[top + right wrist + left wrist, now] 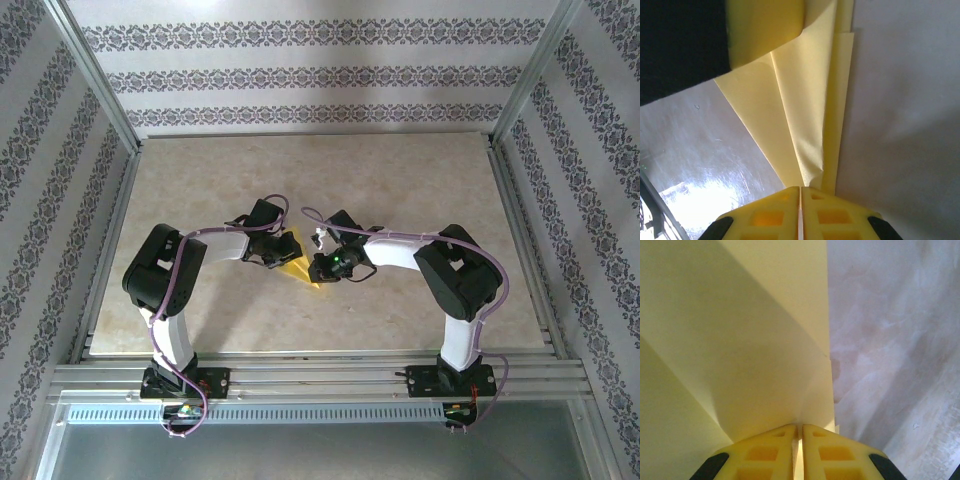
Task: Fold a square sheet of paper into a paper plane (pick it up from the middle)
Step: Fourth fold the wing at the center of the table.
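Observation:
The yellow sheet of paper (301, 268) is folded into a narrow layered wedge, much like a paper plane, and lies under my two grippers at the table's middle. My left gripper (283, 252) rests on it from the left. In the left wrist view its yellow fingertips (800, 432) rest on broad folded panels (740, 340). My right gripper (322, 266) rests on it from the right. In the right wrist view its fingertips rest on the paper's tapered end (795, 115), and the layers fan away toward the left gripper's yellow finger (765, 25).
The beige marble-patterned table (400, 180) stretches around both arms. Aluminium frame rails (320, 375) run along the near edge, and patterned walls (320, 70) close in the back and sides. The left gripper's black body (680, 40) sits close beside the right gripper.

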Motion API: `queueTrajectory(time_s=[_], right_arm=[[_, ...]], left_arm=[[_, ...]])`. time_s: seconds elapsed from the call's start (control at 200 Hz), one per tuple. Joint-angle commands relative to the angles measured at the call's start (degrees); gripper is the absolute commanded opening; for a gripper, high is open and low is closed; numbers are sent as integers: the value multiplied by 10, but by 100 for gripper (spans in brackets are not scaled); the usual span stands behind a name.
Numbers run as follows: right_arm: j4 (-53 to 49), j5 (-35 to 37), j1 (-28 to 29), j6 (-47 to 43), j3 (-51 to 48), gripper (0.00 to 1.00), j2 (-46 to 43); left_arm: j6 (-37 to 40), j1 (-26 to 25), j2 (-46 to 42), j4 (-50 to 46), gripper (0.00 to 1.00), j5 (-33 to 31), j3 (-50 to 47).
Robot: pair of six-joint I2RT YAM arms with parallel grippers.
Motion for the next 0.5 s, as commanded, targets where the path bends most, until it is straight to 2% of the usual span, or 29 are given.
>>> queueTrajectory(time_s=[0.0,0.495], right_arm=[[-22,22,-4,-8,-4,13,11],[-57,16,-3,-25,-35,13,0]], left_arm=[[4,5,31,-55,14,-37,-6],[4,4,35,-64,14,-48,-1]])
